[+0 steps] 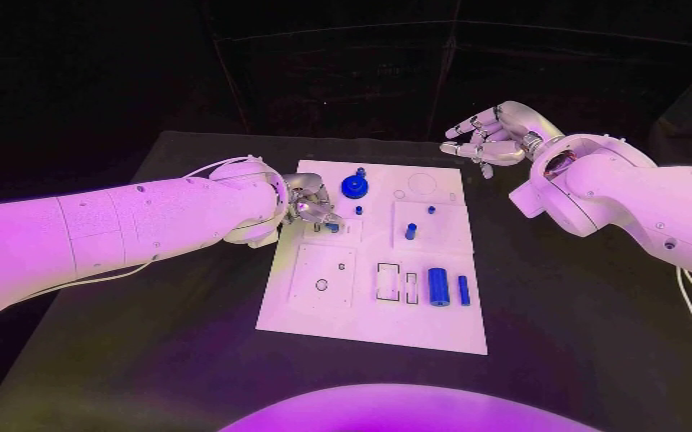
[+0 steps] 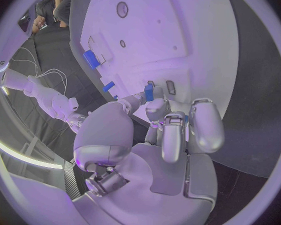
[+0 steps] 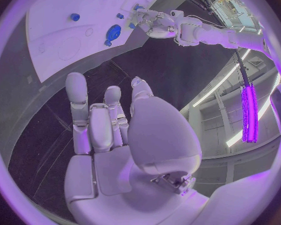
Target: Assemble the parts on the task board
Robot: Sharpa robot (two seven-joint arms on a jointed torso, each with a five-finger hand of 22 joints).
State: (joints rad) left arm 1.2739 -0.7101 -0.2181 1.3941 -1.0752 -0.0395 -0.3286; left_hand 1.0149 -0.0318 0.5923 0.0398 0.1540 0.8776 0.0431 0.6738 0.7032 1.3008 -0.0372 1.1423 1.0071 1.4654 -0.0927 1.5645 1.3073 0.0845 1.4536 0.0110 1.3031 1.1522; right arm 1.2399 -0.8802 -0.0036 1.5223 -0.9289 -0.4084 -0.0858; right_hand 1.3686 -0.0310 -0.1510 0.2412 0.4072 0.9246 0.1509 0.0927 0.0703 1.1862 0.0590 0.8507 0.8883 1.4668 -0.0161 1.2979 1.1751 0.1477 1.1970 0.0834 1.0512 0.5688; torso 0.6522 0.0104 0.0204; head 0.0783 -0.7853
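Lying low in the frame's centre, two blue cylinders (image 1: 438, 286) rest on the task board (image 1: 325, 307), a table's white plate. Mid-frame left, the left hand (image 1: 309, 204) pinches a small blue part (image 2: 148, 92) at the board; a tilted grip could jam or drop it. Upper right, the right hand (image 1: 490, 138) hovers empty, fingers partly curled. No legible writing.

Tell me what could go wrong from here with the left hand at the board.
1. The left hand pinches a small blue part only at its fingertips, so it may slip or tilt.
2. Its fingers hide the spot on the task board, so placement may miss.
3. The blue disc sits close by and could be bumped.
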